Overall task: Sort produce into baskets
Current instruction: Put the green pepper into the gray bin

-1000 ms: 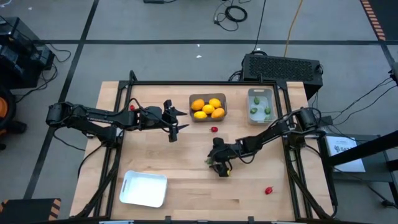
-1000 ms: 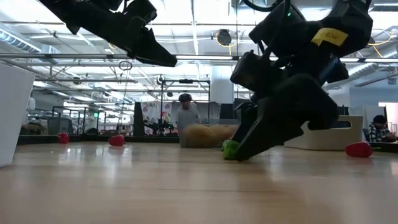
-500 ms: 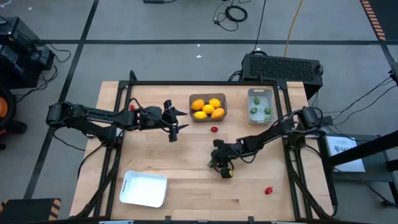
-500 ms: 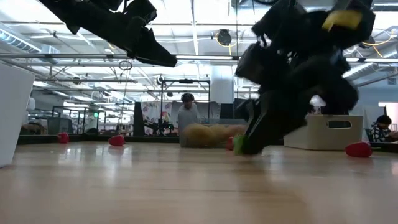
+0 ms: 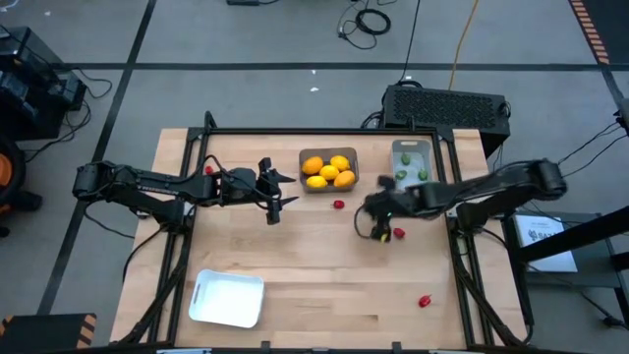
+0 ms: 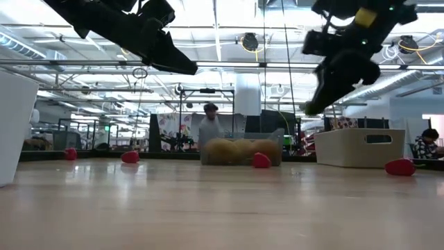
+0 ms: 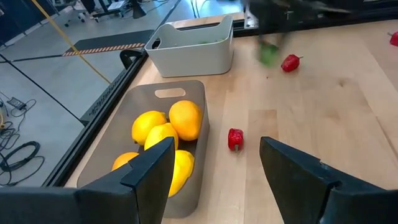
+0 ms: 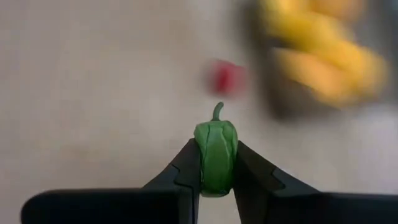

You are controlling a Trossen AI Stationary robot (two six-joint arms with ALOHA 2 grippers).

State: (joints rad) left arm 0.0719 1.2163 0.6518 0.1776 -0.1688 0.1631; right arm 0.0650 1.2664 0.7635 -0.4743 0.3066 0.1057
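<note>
The right gripper (image 8: 216, 163) is clenched on a small green pepper (image 8: 216, 156), lifted clear of the desk (image 5: 295, 265) — between the dark grey bin (image 5: 328, 169) of yellow and orange fruits (image 5: 327, 170) and the pale grey bin (image 5: 411, 163) at the far right. A red piece (image 5: 398, 233) lies just beside it, another (image 5: 338, 205) near the dark bin, a third (image 5: 425, 301) near the right edge. The left gripper (image 5: 275, 192) hangs released, left of the dark bin. The white tray (image 5: 227, 298) sits near left.
</note>
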